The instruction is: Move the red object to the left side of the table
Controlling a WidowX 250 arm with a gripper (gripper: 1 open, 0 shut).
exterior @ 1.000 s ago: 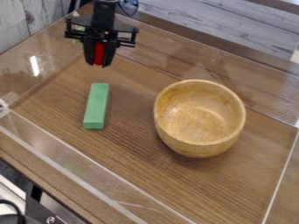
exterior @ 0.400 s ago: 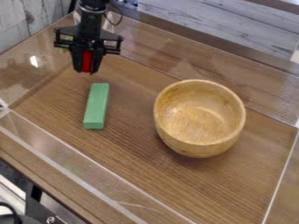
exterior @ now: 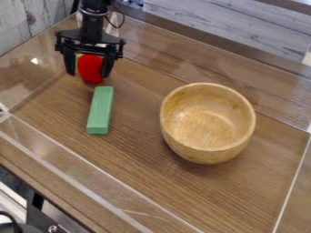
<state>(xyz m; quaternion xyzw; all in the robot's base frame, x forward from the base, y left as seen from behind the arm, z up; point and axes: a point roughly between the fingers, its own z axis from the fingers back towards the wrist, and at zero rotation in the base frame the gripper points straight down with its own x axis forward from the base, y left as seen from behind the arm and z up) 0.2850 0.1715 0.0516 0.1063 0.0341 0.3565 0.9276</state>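
Observation:
The red object is a small rounded toy resting on the brown wood-grain table, in its far left part. My gripper hangs straight over it, black, with its fingers spread open on either side of the toy. The fingers stand apart from the red body rather than pinching it. The toy's top is hidden by the gripper.
A green rectangular block lies just in front of the gripper. A wooden bowl sits to the right. Low clear acrylic walls edge the table on the left and front.
The gripper carried the red object left and down toward the table, then its fingers spread open around it.

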